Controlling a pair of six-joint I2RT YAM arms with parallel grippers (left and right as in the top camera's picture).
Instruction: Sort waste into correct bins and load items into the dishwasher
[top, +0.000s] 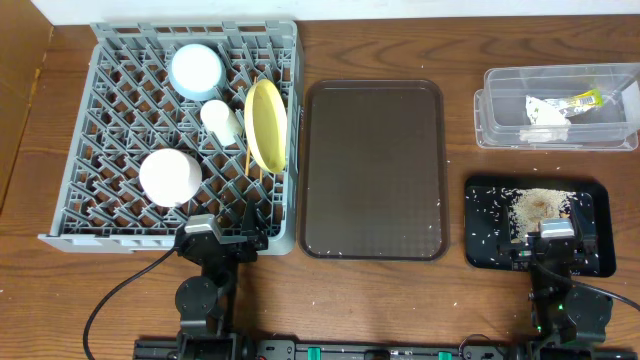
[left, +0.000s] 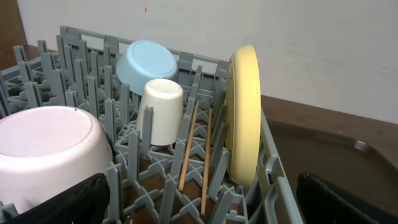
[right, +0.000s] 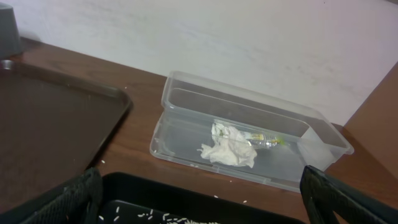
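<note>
The grey dishwasher rack holds a light blue bowl, a small white cup, a white bowl and a yellow plate standing on edge. Wooden chopsticks lean between the pegs beside the plate. My left gripper is open at the rack's front edge, holding nothing. The clear tub contains the crumpled white wrapper and yellow-green packet. Rice scraps lie in the black tray. My right gripper is open over that tray's near edge.
A large dark brown serving tray lies between the rack and the bins. Stray rice grains dot the wooden table around the black tray. A wall runs along the table's back edge.
</note>
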